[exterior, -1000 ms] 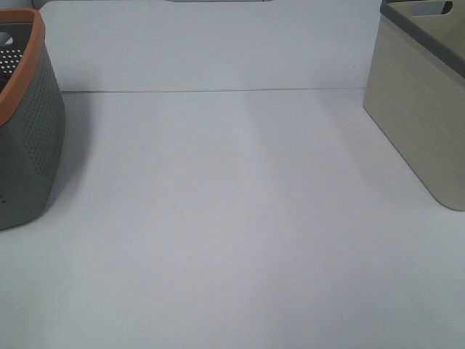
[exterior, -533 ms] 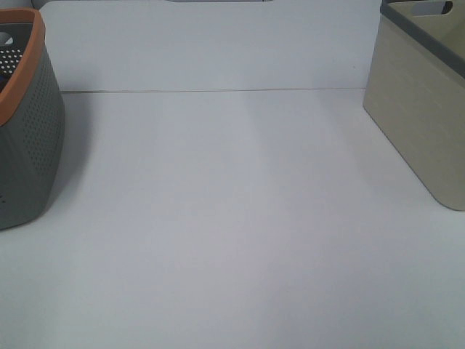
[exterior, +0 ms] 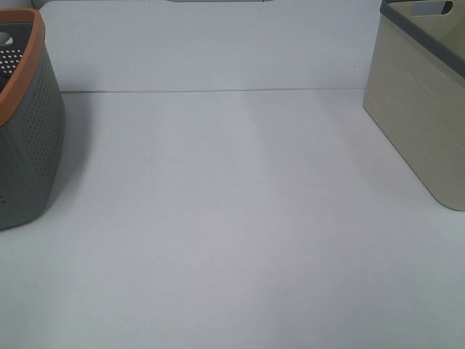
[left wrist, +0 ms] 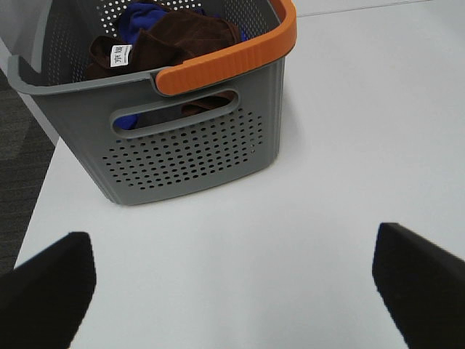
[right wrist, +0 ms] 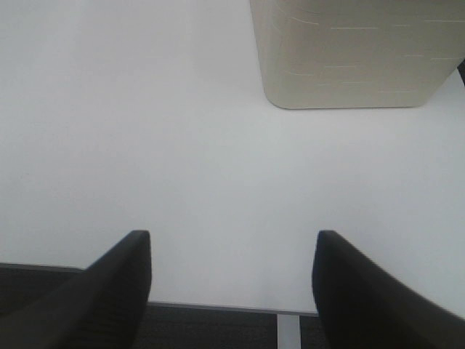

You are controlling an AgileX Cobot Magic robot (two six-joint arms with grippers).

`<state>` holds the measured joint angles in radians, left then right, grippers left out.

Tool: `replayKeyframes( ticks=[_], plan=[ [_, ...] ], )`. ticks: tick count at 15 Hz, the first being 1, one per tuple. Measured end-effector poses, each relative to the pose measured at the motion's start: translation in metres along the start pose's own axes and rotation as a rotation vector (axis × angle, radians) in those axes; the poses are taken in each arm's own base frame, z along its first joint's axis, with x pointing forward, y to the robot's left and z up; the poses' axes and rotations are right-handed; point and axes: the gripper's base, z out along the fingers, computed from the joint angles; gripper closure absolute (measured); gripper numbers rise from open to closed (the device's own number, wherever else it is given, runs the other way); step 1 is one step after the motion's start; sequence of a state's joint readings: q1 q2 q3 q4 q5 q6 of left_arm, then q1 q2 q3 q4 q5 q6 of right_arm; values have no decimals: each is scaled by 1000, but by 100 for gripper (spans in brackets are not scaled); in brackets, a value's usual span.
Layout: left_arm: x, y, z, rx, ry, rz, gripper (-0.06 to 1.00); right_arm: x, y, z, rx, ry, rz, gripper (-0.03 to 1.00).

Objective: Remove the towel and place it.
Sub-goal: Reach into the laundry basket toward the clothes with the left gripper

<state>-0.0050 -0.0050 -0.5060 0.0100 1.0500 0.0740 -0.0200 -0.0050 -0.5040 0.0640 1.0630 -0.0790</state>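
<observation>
Fuzzy reddish-brown towel [left wrist: 182, 36], crumpled in grey basket [left wrist: 190, 154] — left fingers [left wrist: 45, 291] wide apart, right fingers [right wrist: 94, 291] apart, both empty.

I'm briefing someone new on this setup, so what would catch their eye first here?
The basket, grey with an orange rim, stands out at the left of the table; the left wrist view shows a brown towel bunched inside it with a blue cloth. A beige bin stands at the far right.
</observation>
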Motion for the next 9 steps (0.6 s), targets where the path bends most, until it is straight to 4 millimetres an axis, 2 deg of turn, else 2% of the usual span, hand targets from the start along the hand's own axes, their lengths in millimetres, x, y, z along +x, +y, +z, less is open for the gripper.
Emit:
replayKeyframes(
  ticks=[2,4,6,7,8,9],
  plan=[
    [0,0,0,0,0,0,-5,0,0,0,0,0,0,41],
    [-20,2,-9,6,70,34,-5,0,0,0,0,0,0,41],
    [-52,4,-10,15,151,44,-5,0,0,0,0,0,0,41],
    [-73,6,-7,20,186,45,-5,0,0,0,0,0,0,41],
    [-82,6,-5,23,199,49,-5,0,0,0,0,0,0,41],
    [-103,8,4,29,236,68,-5,0,0,0,0,0,0,41]
  ],
)
